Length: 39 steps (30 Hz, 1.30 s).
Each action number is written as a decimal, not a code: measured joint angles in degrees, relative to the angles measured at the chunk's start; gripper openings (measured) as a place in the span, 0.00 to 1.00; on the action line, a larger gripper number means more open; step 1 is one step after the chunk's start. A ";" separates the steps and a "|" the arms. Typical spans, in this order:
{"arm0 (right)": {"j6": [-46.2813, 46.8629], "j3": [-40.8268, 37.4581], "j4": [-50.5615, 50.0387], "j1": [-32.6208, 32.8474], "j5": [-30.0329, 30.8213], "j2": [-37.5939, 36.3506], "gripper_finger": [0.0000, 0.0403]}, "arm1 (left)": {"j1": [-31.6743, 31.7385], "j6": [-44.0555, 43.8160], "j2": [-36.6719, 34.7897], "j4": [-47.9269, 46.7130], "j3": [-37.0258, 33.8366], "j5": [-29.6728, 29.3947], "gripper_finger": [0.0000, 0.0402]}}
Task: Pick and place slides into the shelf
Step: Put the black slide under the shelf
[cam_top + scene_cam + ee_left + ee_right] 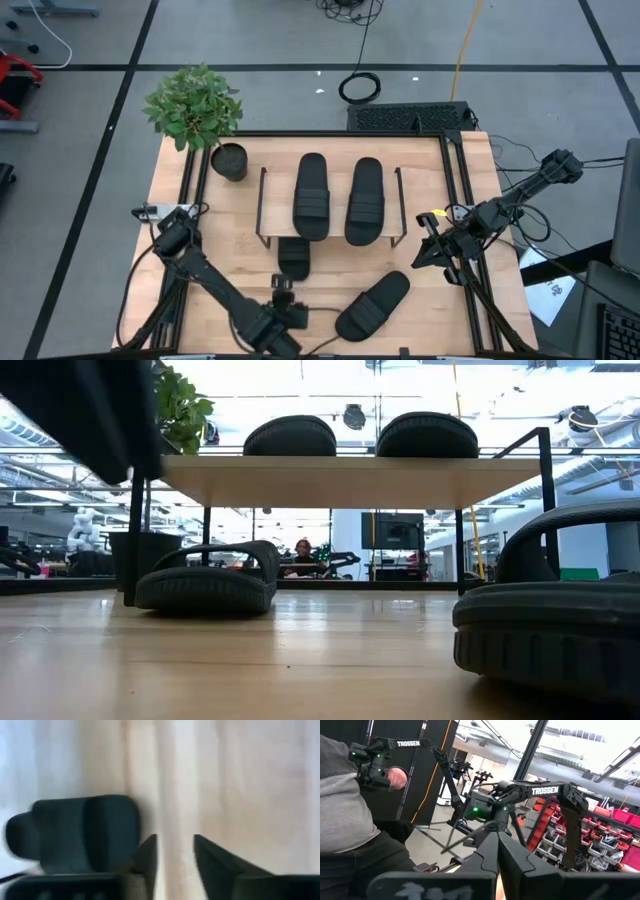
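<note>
Two black rubbery slide sandals with ribbed straps [312,196] lie side by side on the light wooden top board of the low black-framed shelf [263,192], centre of the high view. A third slide [293,257] sits half under the shelf's front edge; the fourth slide [372,305] lies loose on the desk [440,310], lower centre. The left gripper [283,290] hovers between these two, fingers parted and empty. The right gripper [425,252] waits at right, closed on nothing. The slides look light, flexible and grippy; pinching the strap or a sole edge seems best.
</note>
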 joint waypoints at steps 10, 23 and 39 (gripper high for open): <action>0.32 0.00 0.02 0.00 0.01 0.00 0.00 | 0.17 0.46 0.09 5.59 -7.60 0.61 0.01; 0.25 0.00 0.02 0.00 0.05 0.00 0.00 | 5.17 7.33 0.20 11.84 -15.85 1.10 0.00; -3.66 0.02 0.00 -0.26 0.09 0.02 0.00 | 10.15 17.46 -0.13 11.58 -15.75 7.97 0.00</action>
